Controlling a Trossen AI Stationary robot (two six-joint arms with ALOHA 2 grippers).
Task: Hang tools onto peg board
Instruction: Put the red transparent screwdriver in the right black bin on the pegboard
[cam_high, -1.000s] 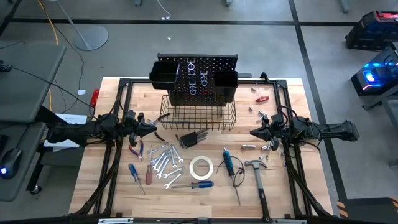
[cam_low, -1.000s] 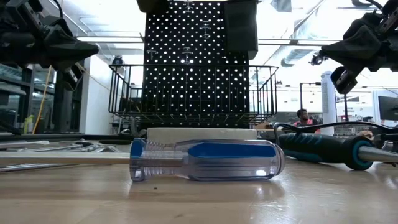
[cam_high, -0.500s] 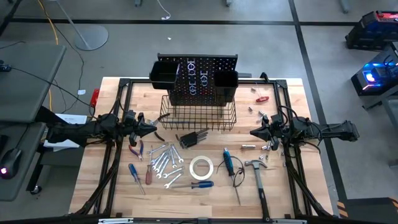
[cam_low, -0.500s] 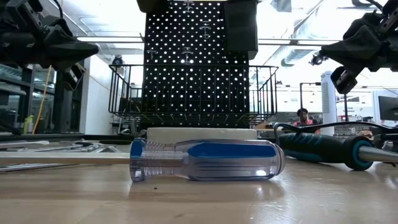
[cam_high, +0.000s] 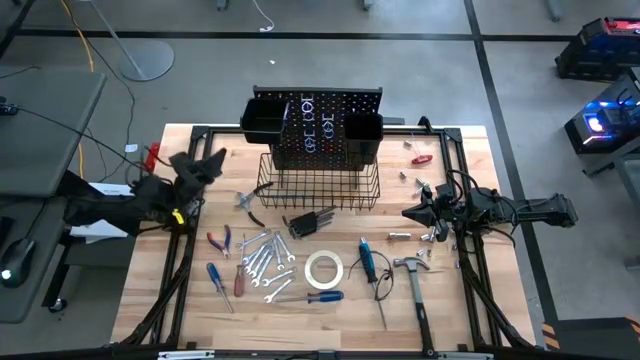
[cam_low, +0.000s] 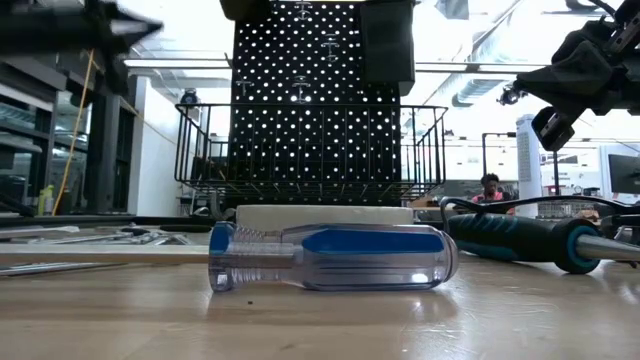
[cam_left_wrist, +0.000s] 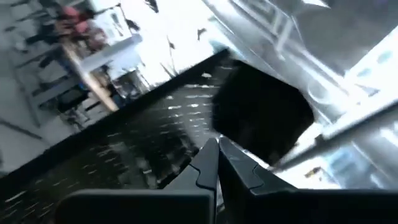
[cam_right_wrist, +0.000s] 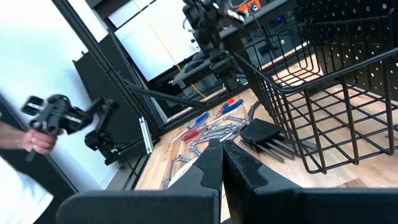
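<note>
The tools lie loose on the wooden table: silver wrenches (cam_high: 262, 258), a white tape roll (cam_high: 323, 270), a claw hammer (cam_high: 413, 282), red-handled pliers (cam_high: 220, 240) and a blue-handled screwdriver (cam_high: 312, 296), whose handle also fills the low view (cam_low: 330, 258). The black peg board (cam_high: 318, 112) stands upright at the far edge with two bins and a wire basket (cam_high: 320, 186). My left gripper (cam_high: 215, 157) is raised left of the basket, tipped upward and shut on nothing (cam_left_wrist: 217, 143). My right gripper (cam_high: 408, 212) hovers right of the basket, shut and empty (cam_right_wrist: 221, 144).
A black set of keys (cam_high: 308, 222) lies in front of the basket and a blue-handled tool with a cord (cam_high: 368, 264) lies beside the hammer. Small metal cylinders and a red piece (cam_high: 422, 157) lie at the far right. A person's hand holding a device shows beyond the table (cam_right_wrist: 43, 121).
My left gripper has risen and swung toward the table's far left corner, tipping upward and rolling as it went; it stays shut and empty. None of the tools has moved.
</note>
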